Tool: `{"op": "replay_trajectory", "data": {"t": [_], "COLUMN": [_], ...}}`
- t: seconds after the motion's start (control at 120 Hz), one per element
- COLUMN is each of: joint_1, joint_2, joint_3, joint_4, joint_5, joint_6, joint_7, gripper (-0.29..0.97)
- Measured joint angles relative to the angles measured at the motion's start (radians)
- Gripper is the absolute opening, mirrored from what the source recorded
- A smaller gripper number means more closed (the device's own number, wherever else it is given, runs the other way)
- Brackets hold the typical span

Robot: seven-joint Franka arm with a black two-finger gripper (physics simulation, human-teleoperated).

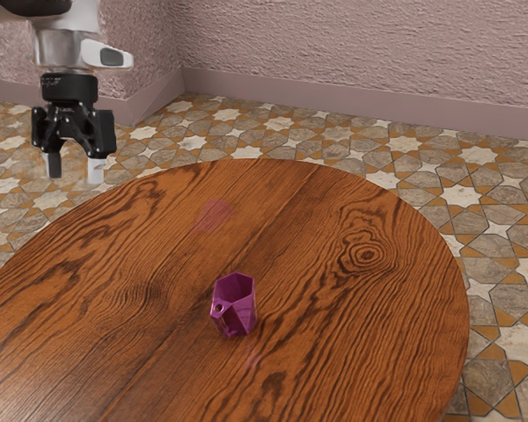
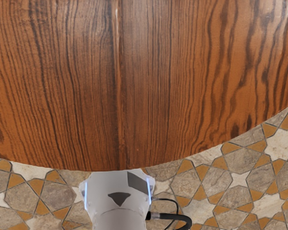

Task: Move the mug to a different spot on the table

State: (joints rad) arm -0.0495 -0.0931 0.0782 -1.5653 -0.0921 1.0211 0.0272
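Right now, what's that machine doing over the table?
A robot arm is meant to move the purple faceted mug to another spot on the round wooden table. It has not touched the mug yet. The mug sits on the table with its opening up. The arm's fingers hang open and empty above the table's edge at the exterior view's left, well apart from the mug.

You have a round wooden table [image 1: 361, 264] with bold dark grain and a ringed knot toward the exterior view's right. One purple faceted mug [image 1: 235, 303] sits on it near the middle, opening up, handle toward the camera. The table's curved edge meets a star-patterned tiled floor [image 1: 475, 176].
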Motion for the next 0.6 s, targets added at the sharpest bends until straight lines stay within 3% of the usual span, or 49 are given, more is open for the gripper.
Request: {"op": "replay_trajectory", "data": {"t": [0.133,0.233,0.3,0.458,0.6], "joint_1": [0.009,0.013,0.029,0.028,-0.031], "joint_2": [-0.038,-0.199,-0.244,-0.210,-0.166], "joint_3": [-0.010,-0.075,-0.119,-0.199,-0.216], "joint_4": [-0.080,-0.359,-0.512,-0.722,-0.888], "joint_5": [-0.004,-0.012,-0.039,-0.117,-0.196], "joint_6": [0.262,0.479,0.632,0.953,1.208], "joint_7": [0.009,0.008,0.008,-0.014,-0.051], "gripper": [0.68,0.68,0.68,0.68,0.68]}}
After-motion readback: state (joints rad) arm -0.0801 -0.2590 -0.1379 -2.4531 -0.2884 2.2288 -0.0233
